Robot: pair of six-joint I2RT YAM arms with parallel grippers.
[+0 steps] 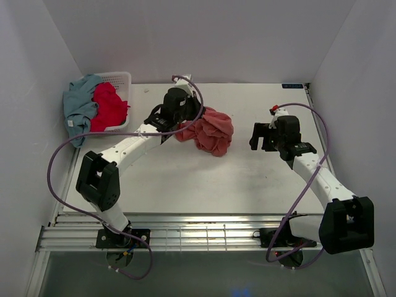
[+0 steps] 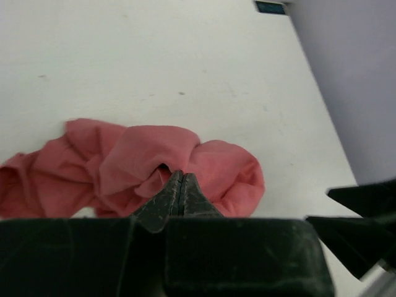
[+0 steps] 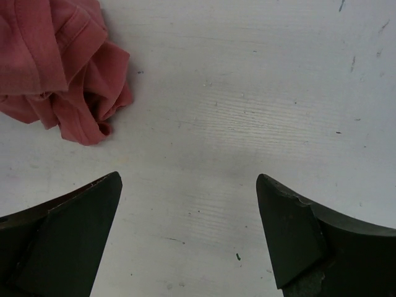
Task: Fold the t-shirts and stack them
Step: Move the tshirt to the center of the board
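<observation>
A dusty salmon-red t-shirt hangs crumpled from my left gripper, over the table's middle; it also shows in the left wrist view and at the top left of the right wrist view. My left gripper is at the shirt's left edge, and its jaws are shut, with the cloth's folds gathered at the tips. My right gripper is open and empty over bare table right of the shirt. A bright crimson t-shirt and a grey-blue t-shirt lie heaped in and over the basket.
A white lattice basket stands at the table's back left corner, against the left wall. White walls close in the table on the left, back and right. The table's front edge meets a metal rail by the arm bases.
</observation>
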